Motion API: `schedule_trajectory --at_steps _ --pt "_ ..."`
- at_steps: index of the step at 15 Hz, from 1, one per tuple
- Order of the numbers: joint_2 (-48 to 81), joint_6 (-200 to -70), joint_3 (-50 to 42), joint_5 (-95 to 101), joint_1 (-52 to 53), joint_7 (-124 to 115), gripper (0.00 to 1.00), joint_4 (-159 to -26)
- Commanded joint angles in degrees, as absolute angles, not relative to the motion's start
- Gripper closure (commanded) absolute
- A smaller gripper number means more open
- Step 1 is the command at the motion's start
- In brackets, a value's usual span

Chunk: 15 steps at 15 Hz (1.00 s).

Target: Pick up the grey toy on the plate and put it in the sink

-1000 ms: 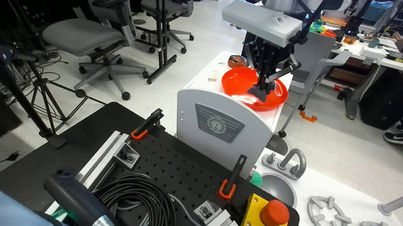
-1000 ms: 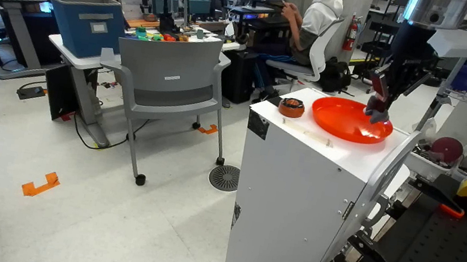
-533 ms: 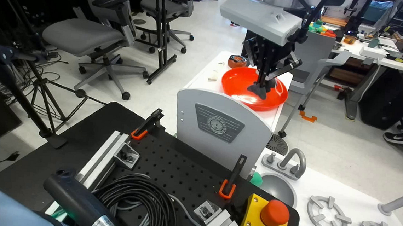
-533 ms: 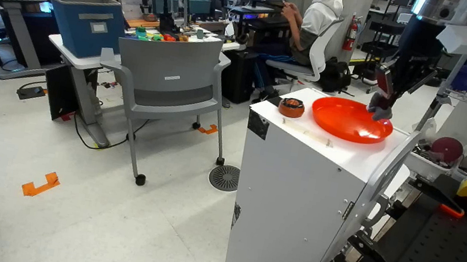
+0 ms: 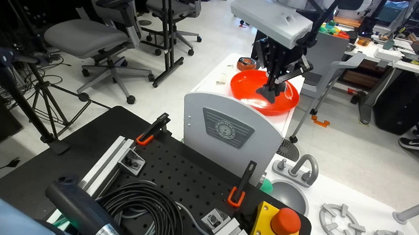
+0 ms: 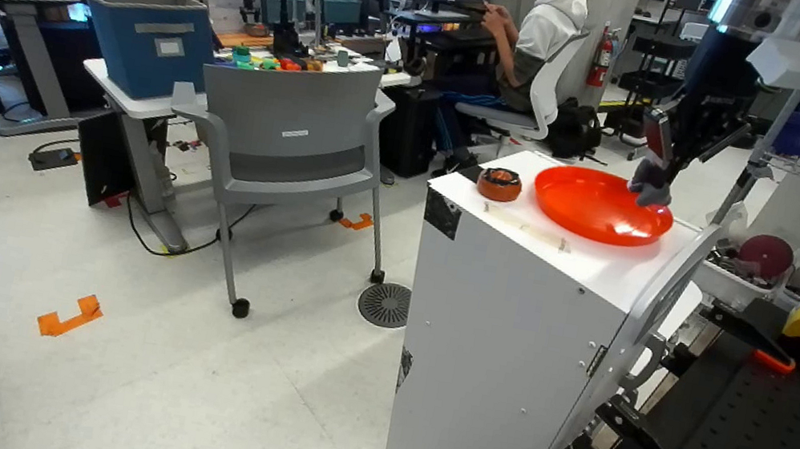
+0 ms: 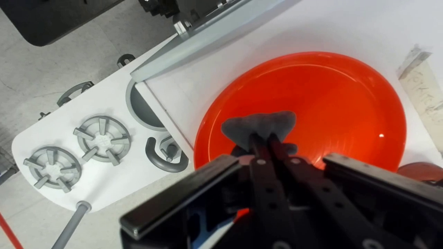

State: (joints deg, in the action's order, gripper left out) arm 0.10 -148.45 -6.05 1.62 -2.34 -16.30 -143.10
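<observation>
The grey toy (image 7: 254,124) was pinched in the gripper (image 7: 263,137), jaws nearly together, over the plate (image 7: 349,93). Pickup seemed basically done; next, a carry away from the plate to the sink (image 5: 294,198) was needed.

In the wrist view, toy (image 7: 261,123) over plate (image 7: 346,103), sink (image 7: 143,109) to their left

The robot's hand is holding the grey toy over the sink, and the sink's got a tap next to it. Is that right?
Almost! The hand is holding the grey toy over the orange plate, not over the sink; the wrist view shows it. And yes, the sink has a tap next to it.
</observation>
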Motion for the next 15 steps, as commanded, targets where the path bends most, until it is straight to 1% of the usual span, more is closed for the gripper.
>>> schedule_trajectory --at_steps 1,6,15 --pt "-1.1 -147.81 -5.69 -1.0 -3.45 -14.54 0.99 -143.29" --pt "-1.17 -147.88 -5.99 -2.07 -4.35 -14.47 0.99 -143.13" --pt "-2.73 -148.15 -6.96 -9.51 -6.63 -9.54 0.99 -143.67"
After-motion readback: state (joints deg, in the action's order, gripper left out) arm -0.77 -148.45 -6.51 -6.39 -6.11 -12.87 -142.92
